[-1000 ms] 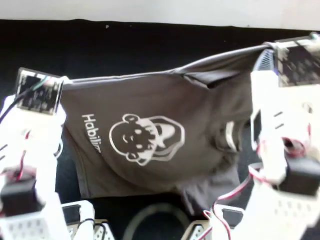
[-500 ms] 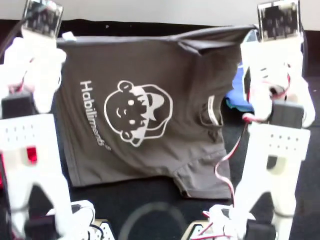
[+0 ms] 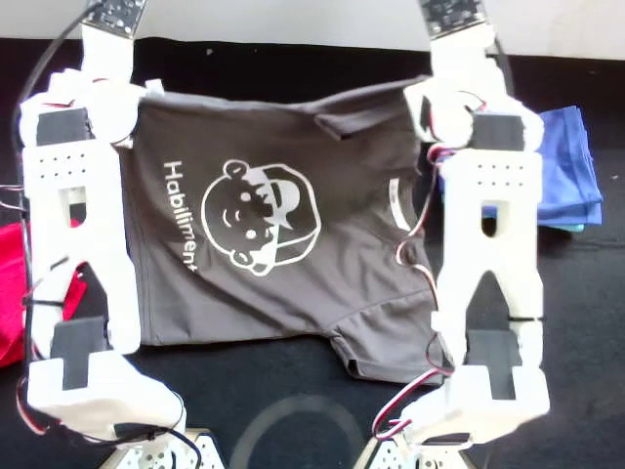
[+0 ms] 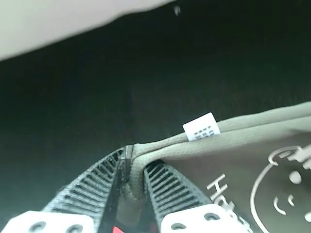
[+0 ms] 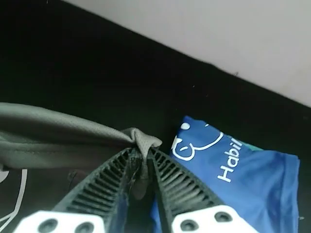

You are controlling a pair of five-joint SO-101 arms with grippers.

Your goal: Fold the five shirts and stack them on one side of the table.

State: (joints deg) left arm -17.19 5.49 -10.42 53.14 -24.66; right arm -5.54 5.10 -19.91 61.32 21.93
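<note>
Grey shirt: white cartoon-face print up, spread across the black table cover between my two arms, its far edge drawn taut from one gripper to the other.

Left gripper: clenched on one far corner of the grey shirt, the fabric pinched between my ribbed fingers, and a small white tag sits just beside the grip.

Right gripper: clenched on a bunched fold at the opposite far corner.

Blue shirt: folded, lying on the cover just outside my right arm.

Red cloth: at the table's edge, outside my left arm.
</note>
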